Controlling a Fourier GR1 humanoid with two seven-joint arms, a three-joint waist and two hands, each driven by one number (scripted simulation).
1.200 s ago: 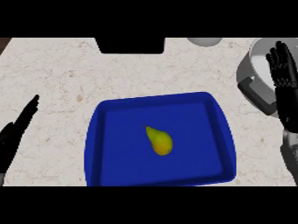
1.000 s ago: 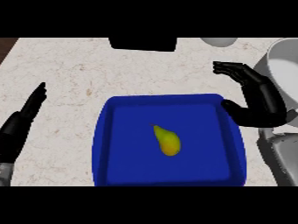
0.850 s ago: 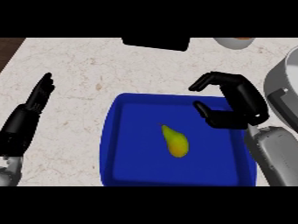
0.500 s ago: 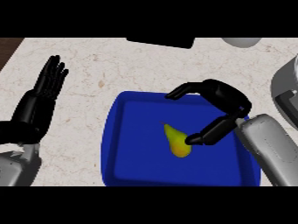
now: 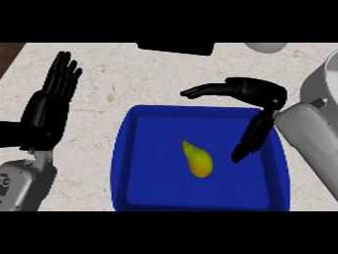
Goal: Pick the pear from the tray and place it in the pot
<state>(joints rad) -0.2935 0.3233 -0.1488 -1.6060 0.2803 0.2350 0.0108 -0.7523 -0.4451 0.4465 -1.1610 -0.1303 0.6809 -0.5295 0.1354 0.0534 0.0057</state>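
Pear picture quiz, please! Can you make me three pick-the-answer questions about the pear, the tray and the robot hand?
1. Where is the pear?
A. in a robot hand
B. on the counter
C. in the tray

2. What colour is the tray?
A. blue
B. red
C. green

3. What is the right robot hand doing?
A. holding the pear
B. open over the tray, not touching the pear
C. curled into a fist

Answers:
1 C, the pear lies on the tray's floor.
2 A, its rim and floor are blue.
3 B, there is a gap between its thumb and the pear.
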